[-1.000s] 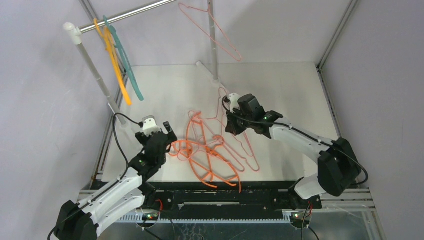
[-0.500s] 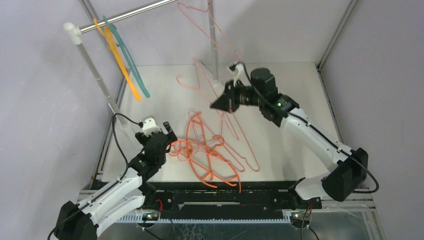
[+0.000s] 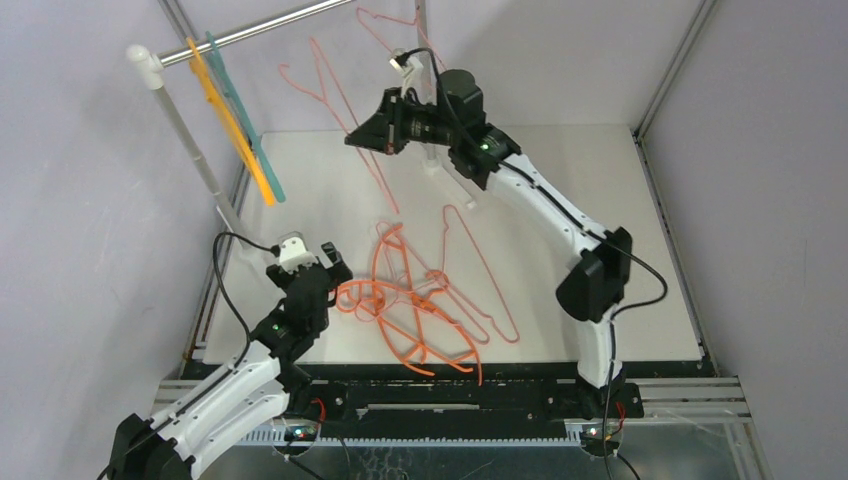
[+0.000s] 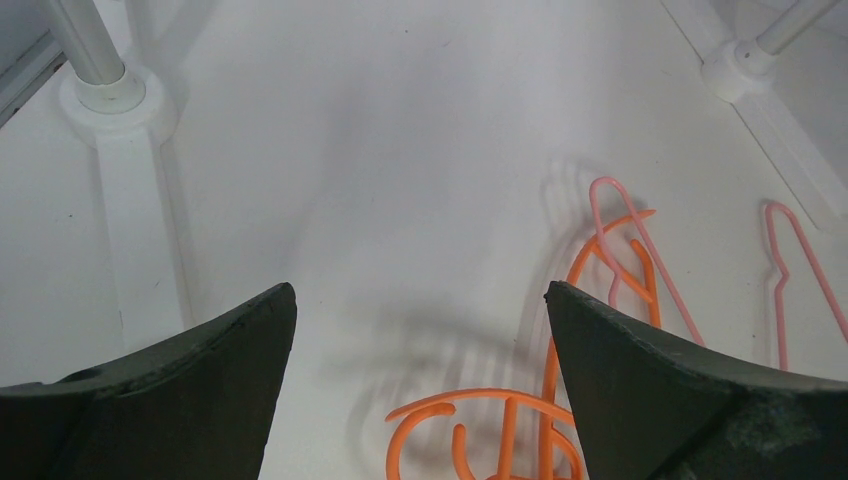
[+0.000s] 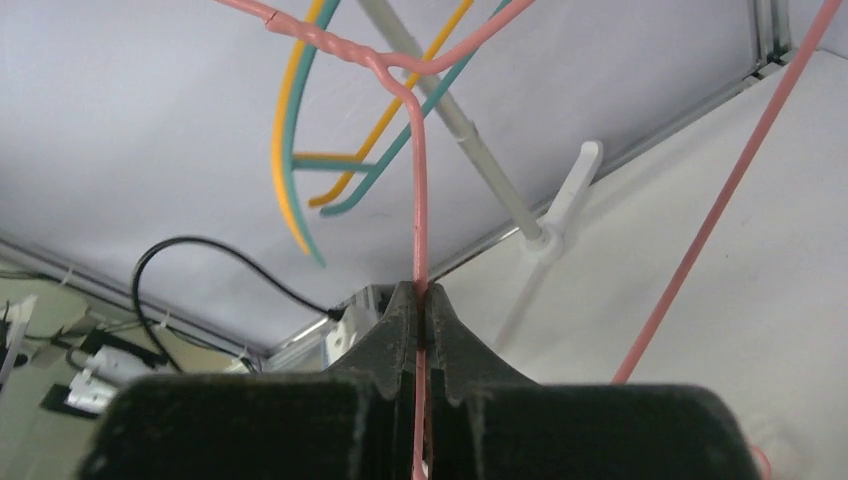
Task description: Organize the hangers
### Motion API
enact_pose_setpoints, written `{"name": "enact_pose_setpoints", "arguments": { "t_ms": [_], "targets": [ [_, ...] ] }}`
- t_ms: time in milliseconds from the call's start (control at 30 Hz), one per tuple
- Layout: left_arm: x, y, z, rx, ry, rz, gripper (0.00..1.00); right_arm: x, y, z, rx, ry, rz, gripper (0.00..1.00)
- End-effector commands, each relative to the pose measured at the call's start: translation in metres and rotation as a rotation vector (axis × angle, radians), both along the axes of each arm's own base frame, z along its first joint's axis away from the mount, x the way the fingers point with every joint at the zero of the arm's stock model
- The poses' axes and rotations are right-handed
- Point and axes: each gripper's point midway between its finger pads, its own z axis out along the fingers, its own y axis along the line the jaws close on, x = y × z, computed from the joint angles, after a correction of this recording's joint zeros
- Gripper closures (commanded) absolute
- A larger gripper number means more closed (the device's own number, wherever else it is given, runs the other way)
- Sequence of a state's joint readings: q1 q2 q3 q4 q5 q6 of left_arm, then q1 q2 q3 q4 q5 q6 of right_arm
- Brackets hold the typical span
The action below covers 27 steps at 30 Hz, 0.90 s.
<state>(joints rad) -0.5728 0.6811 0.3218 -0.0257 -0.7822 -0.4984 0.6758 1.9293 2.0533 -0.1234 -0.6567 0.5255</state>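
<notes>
A smooth white tabletop point(image 3: 600, 180) walled in by plain grey panels is what's shown, with a shiny silver rail point(image 3: 270, 25) carried on white posts point(image 3: 185, 135) above the far-left corner. The right pincer point(image 3: 352, 137) is raised over the far edge and is pinched fully closed on a pink hanger point(image 3: 334, 88). In the wrist view the thin wire is seen clamped right between the two dark pads, some way below the twisted neck. That hanger is held up in the air, clear of the tabletop and close to the rail.

The left pincer point(image 4: 415, 295) is spread wide and nothing is held. It's hovering low near the left edge, just beside the orange hangers point(image 3: 410, 310), a tangle of thicker, rounded triangles lying toward the near edge. That tangle isn't touched by the fingers.

A second pink hanger point(image 3: 480, 270), thin wire too, is laid flat around the middle of the tabletop, partly overlapped with the orange ones. On the rail, a yellow-orange hanger point(image 3: 230, 125) and a teal hanger point(image 3: 245, 115) are hung side by side, tilted.
</notes>
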Motion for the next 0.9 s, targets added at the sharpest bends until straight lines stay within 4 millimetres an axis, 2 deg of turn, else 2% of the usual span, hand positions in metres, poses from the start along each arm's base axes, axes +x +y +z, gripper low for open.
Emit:
{"name": "enact_pose_setpoints", "arguments": {
  "t_ms": [0,200,533,700,867],
  "targets": [
    [0.002,0.000,0.016,-0.038,-0.050,0.012,0.01,0.014,0.012,0.040,0.110,-0.042,-0.007,1.00],
    [0.003,-0.003,0.016,-0.050,-0.049,-0.002,0.01,0.042,0.018,0.049,0.208,-0.045,-0.048,1.00],
    [0.003,-0.004,0.014,-0.052,-0.046,-0.009,0.00,0.055,0.018,0.059,0.298,-0.071,-0.057,1.00],
    [0.004,-0.006,0.014,-0.055,-0.046,-0.014,0.00,0.075,0.018,0.068,0.370,-0.075,-0.126,1.00],
    [0.003,-0.005,0.015,-0.057,-0.050,-0.013,0.00,0.100,0.028,0.061,0.414,-0.050,-0.182,1.00]
  ]
}}
